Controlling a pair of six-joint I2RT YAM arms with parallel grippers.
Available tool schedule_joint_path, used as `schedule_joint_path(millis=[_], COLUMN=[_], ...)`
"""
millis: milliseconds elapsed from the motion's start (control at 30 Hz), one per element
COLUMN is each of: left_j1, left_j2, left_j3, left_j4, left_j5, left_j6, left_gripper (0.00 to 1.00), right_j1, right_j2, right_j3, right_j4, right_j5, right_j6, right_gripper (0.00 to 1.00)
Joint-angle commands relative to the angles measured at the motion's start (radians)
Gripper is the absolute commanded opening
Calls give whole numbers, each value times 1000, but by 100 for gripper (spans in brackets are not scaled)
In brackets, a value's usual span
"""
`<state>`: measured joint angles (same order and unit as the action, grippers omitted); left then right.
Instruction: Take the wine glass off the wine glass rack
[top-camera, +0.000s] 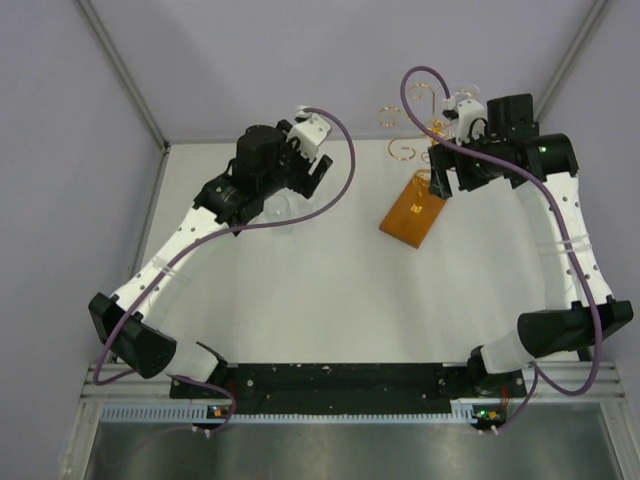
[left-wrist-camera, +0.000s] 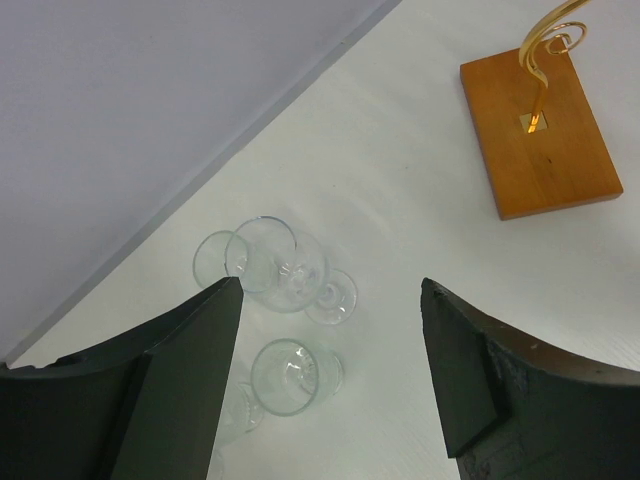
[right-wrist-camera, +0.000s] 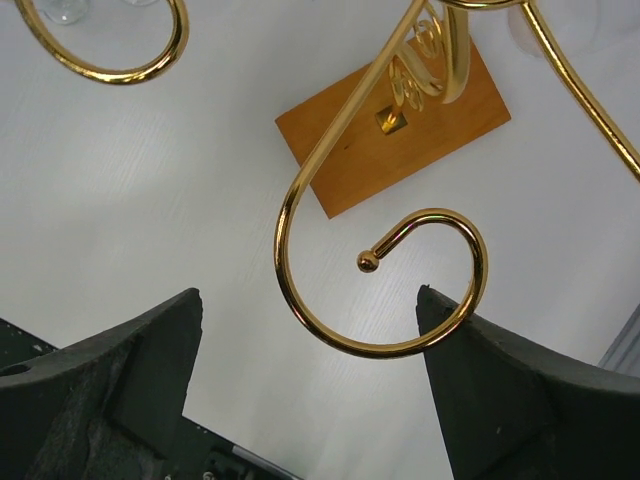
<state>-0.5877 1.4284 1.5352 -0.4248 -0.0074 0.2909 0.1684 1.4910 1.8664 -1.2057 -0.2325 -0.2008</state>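
The wine glass rack has gold scroll arms (top-camera: 404, 150) on a thin stem above an orange-brown wooden base (top-camera: 412, 212). My right gripper (top-camera: 441, 181) hovers open over that base. In the right wrist view one curled scroll (right-wrist-camera: 380, 345) loops between my fingers, its rim against the right finger (right-wrist-camera: 470, 360), and the right gripper (right-wrist-camera: 308, 292) holds nothing. A faint clear wine glass (top-camera: 466, 95) shows at the rack's far side, mostly hidden behind my right wrist. My left gripper (left-wrist-camera: 330, 283) is open above several clear glasses (left-wrist-camera: 275, 265) on the table.
The glasses under the left arm (top-camera: 281, 210) stand close together near the back wall (left-wrist-camera: 150, 100). In the left wrist view the rack's base (left-wrist-camera: 545, 150) lies to the right of them. Purple cables (top-camera: 345, 165) arc over both arms.
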Motion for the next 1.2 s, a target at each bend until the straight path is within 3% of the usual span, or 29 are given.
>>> schedule_joint_path(millis=[0, 267, 567, 700, 800, 900, 967, 1167], left_j1=[3, 8, 14, 22, 25, 25, 25, 23], left_j2=[-42, -60, -62, -85, -114, -160, -189, -223], left_j3=[-9, -29, -32, -55, -81, -145, -197, -317], left_j4=[41, 46, 41, 41, 35, 87, 127, 201], left_j5=[35, 34, 43, 46, 70, 127, 209, 365], left_j6=[-15, -15, -19, -44, -67, -93, -93, -6], left_gripper=[77, 77, 77, 76, 75, 75, 75, 75], right_j1=[62, 123, 135, 111, -8, -243, -361, -538], right_j2=[-54, -66, -193, -291, -282, -161, -101, 9], right_j3=[-25, -29, -203, -213, -40, 161, 206, 28], right_j4=[-2, -8, -101, -152, -105, 9, 160, 700], right_j5=[-54, -145, -37, -161, -327, -528, -637, -639], right_j6=[18, 34, -57, -117, -56, 104, 237, 403], right_gripper=[86, 86, 89, 91, 91, 88, 85, 82])
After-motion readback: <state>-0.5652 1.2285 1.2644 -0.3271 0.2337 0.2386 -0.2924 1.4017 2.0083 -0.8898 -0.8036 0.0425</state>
